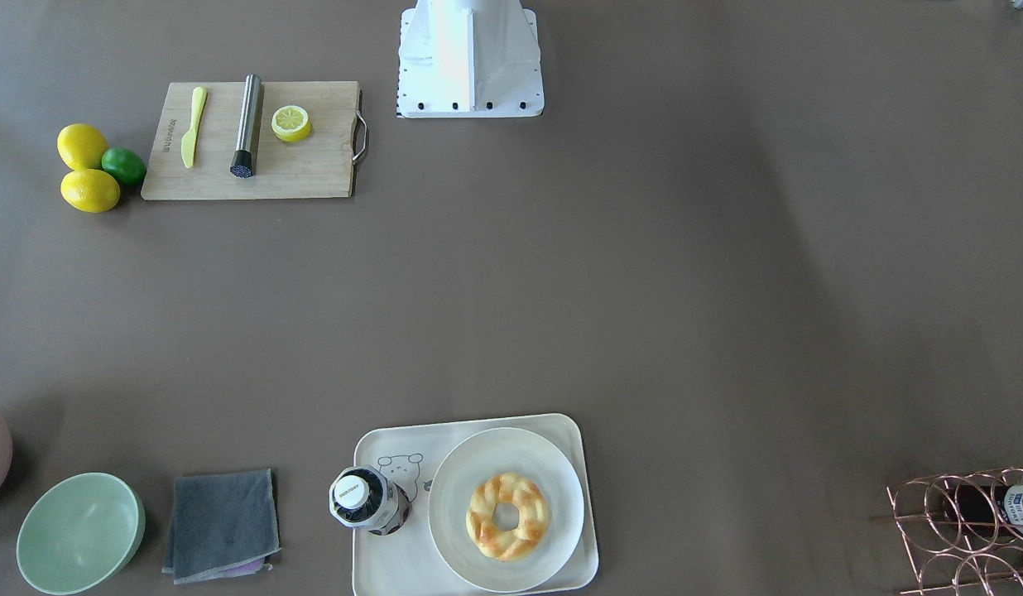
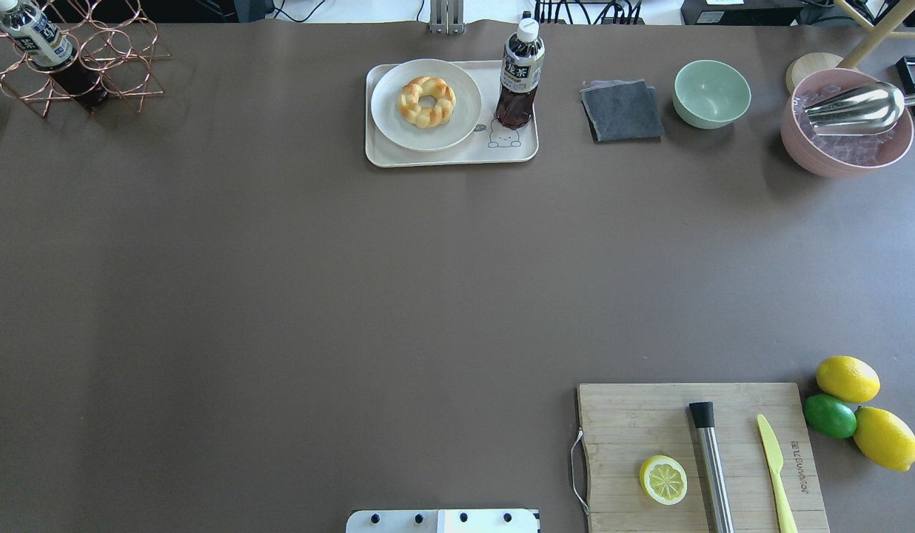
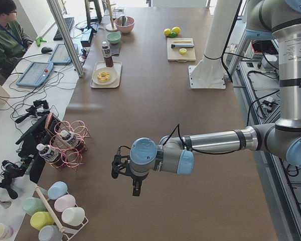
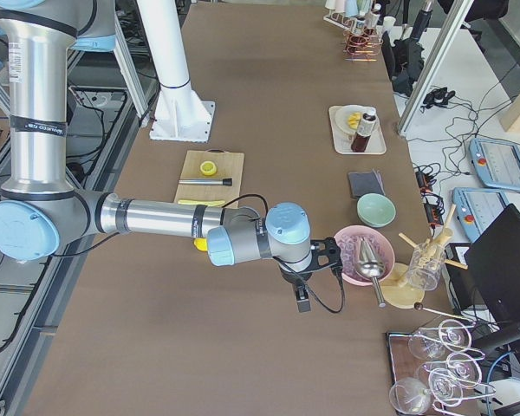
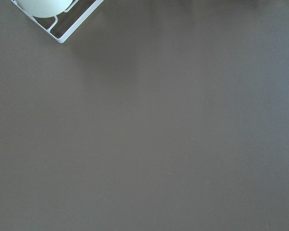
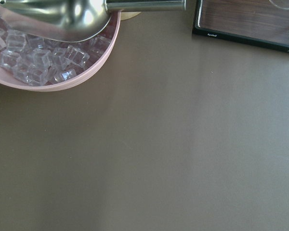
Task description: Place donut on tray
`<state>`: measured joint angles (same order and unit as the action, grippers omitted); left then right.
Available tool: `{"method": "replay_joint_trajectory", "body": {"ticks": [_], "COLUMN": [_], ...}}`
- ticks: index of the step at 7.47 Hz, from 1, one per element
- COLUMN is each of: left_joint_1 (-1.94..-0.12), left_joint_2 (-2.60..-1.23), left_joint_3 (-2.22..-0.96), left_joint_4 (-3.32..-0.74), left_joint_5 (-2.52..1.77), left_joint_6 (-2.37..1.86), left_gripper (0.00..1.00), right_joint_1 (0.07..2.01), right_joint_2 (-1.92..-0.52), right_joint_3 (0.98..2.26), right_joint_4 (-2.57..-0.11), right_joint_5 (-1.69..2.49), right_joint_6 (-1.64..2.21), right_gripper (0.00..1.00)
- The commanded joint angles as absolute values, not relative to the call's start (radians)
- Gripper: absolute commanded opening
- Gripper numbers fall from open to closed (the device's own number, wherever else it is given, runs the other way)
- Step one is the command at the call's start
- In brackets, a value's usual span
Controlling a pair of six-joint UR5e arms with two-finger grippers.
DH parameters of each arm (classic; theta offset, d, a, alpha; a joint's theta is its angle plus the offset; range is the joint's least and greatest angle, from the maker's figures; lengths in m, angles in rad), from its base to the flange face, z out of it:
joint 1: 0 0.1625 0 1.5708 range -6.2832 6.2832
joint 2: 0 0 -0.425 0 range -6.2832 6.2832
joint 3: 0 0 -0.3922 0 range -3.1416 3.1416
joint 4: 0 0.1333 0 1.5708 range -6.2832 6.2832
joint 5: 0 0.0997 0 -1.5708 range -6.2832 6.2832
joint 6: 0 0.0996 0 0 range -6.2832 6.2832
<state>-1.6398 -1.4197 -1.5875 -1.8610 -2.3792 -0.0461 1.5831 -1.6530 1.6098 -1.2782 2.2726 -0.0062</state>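
The donut, a golden braided ring, lies on a round white plate. The plate sits on the cream tray, beside a dark tea bottle. In the overhead view the donut and tray are at the table's far edge, centre. Neither gripper shows there. My left gripper shows only in the exterior left view, far from the tray, over bare table. My right gripper shows only in the exterior right view, near the pink ice bowl. I cannot tell whether either is open or shut.
A wooden cutting board holds a lemon half, a metal cylinder and a yellow knife. Two lemons and a lime lie beside it. A grey cloth, green bowl, pink ice bowl and copper bottle rack line the far edge.
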Motion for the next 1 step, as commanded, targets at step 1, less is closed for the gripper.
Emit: {"method": "replay_joint_trajectory", "body": {"ticks": [1], "left_joint_1": [-1.638], "left_joint_2": [-1.419], "left_joint_3": [-1.588], "left_joint_4": [-1.861], "left_joint_5": [-2.378], "left_joint_6": [-0.046], "left_gripper": [0.99], "right_joint_1": [1.583], "right_joint_2": [-1.657], "right_joint_3": [1.609], "right_joint_4": [-1.276], "right_joint_5": [2.273], "right_joint_6": [-0.006], "right_gripper": [1.00]}}
